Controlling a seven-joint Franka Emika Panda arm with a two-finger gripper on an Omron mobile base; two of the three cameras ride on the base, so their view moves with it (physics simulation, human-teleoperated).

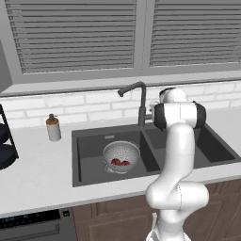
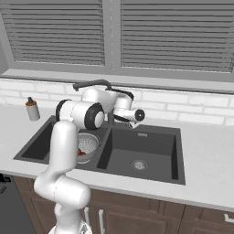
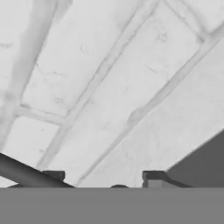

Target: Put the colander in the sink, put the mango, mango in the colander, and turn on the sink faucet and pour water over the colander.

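Jaws: in the hand view I see the two dark finger tips (image 3: 54, 176) apart, with a gap between them; whether they close on anything I cannot tell.
Gripper: my gripper (image 3: 103, 181) faces the white tiled backsplash (image 3: 131, 78), with a dark bar, likely the faucet's upright pipe, crossing just beside the left tip.
Sink faucet: dark gooseneck (image 1: 139, 96) at the back rim between the basins; my wrist sits close beside its base. No stream shows at the spout.
Colander: wire-mesh bowl (image 1: 121, 155) resting in the left basin of the sink (image 1: 89, 155).
Mangos: two red fruits (image 1: 119, 162) lying inside the colander.
Soap dispenser: small grey bottle (image 1: 53, 127) on the counter (image 1: 37, 174), well apart to the left.
Step in hand: I judge placing is done; reaching for the faucet lever.
Next move: I would need the tips around the lever, then swing it.
Writing: none legible.
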